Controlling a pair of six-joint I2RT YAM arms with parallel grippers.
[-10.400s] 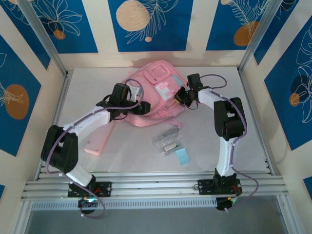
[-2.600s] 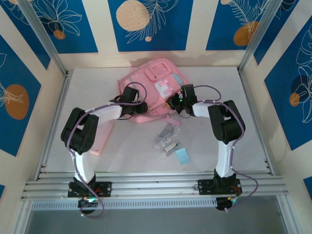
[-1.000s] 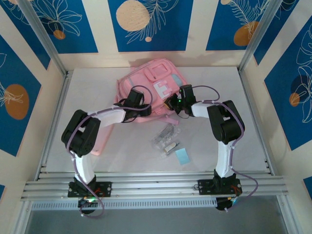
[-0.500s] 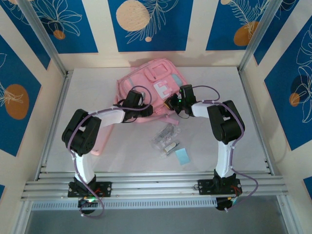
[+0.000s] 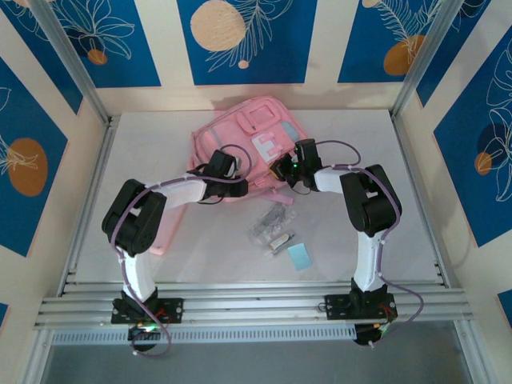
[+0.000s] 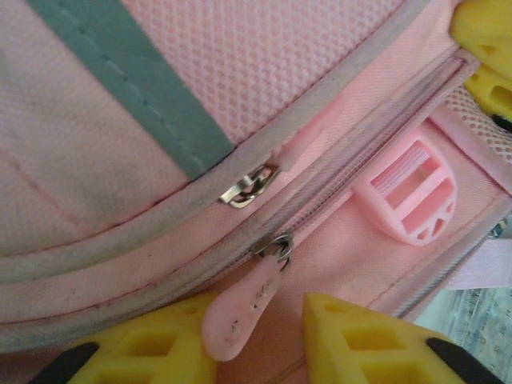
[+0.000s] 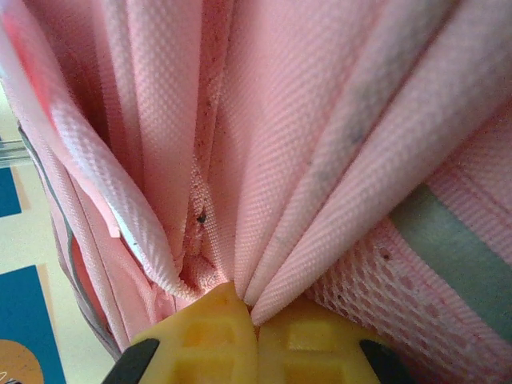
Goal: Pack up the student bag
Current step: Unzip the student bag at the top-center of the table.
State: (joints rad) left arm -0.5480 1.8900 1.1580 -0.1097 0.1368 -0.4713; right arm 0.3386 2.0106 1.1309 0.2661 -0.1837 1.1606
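Observation:
The student bag (image 5: 248, 132) is a large pink backpack lying flat at the back middle of the table. My left gripper (image 5: 238, 184) is at its near edge. In the left wrist view the yellow fingers (image 6: 144, 348) stand apart, and a pink zipper pull (image 6: 240, 316) lies in the gap against the left finger. A metal slider (image 6: 276, 246) joins the pull to the zip. My right gripper (image 5: 282, 170) is at the bag's right near corner. It (image 7: 256, 308) is shut on a bunch of pink bag fabric (image 7: 320, 144).
A flat pink pouch (image 5: 160, 232) lies near my left arm. Clear packets (image 5: 270, 220), a small white item (image 5: 278, 240) and a light blue card (image 5: 299, 256) lie on the table in front of the bag. A pink buckle (image 6: 408, 192) sits beside the zip.
My left gripper has come down at the bag's near edge and its jaws have narrowed. The right gripper has kept its hold while moving slightly left.

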